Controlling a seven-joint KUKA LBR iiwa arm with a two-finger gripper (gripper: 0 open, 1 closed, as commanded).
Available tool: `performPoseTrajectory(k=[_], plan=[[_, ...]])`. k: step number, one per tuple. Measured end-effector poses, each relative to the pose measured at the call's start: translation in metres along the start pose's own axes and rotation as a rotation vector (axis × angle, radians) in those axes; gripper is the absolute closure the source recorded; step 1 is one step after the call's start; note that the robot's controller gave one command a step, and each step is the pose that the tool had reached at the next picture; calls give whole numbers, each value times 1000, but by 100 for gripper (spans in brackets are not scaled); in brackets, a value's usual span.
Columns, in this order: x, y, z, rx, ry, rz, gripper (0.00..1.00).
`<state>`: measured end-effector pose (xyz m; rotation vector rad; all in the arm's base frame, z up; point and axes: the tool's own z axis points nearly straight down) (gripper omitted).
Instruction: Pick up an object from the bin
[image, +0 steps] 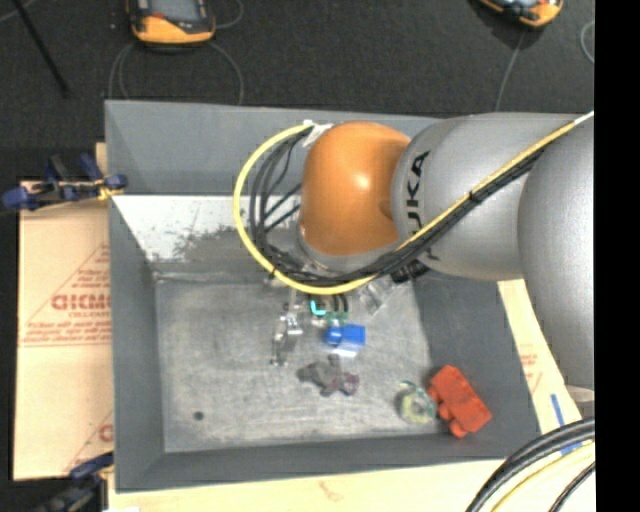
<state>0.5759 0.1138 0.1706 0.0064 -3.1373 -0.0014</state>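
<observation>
My gripper (289, 338) reaches down from under the arm's orange cover into the middle of the bin, its metal tip close to the floor. Just to its right lies a small blue block (346, 335) with a white patch on its lower side. It sits beside the gripper, and whether they touch is hidden. A dark grey and purple lumpy thing (331, 379) lies on the floor a little below both.
A red toy-like block (459, 400) rests near the bin's lower right corner, with a small pale green round thing (413, 402) right beside it on the left. The arm and its cables cover the bin's upper right part.
</observation>
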Motion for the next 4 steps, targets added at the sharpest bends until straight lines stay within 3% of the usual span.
performPoseTrajectory(k=[1, 2, 3, 4], plan=[[10, -60, 71, 4, 0, -91, 0], [22, -113, 97, -2, -18, -120, 0], [21, -111, 94, 0, -19, -120, 100], [24, -188, -62, 7, -14, -473, 100]])
